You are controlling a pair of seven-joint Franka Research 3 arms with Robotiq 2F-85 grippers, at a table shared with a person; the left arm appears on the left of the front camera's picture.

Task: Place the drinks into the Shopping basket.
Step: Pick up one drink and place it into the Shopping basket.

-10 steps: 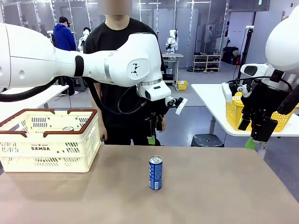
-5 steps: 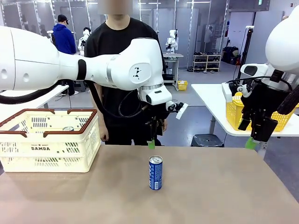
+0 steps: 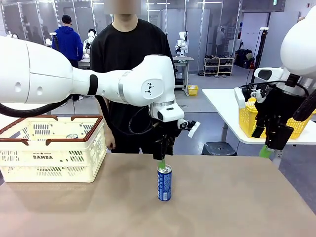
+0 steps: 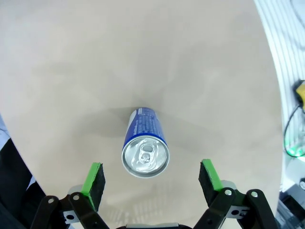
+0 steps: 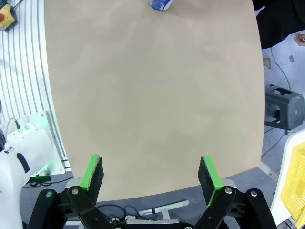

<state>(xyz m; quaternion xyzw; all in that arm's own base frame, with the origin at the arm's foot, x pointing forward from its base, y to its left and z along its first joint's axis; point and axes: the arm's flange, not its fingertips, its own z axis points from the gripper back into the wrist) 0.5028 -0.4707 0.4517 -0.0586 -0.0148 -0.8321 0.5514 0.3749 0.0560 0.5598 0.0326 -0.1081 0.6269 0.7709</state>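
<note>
Can [image 3: 164, 182] stands upright mid-table, well apart from the Shopping basket [image 3: 52, 148]; my left gripper [image 4: 151, 179] hangs wide open and empty above it, so I'd pinch its thin, slick wall mid-height, gently

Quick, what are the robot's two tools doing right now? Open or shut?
Left tool: open, holding nothing, just above the blue can.
Right tool: open, holding nothing, up beyond the table's edge.

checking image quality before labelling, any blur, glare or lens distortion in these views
Front view: sharp, evenly lit, soft shadow beside the blue can. Left wrist view: fisheye bends the table edge; can top sharp, mild sheen. Right wrist view: same curved distortion, flat light, no glare.
</note>
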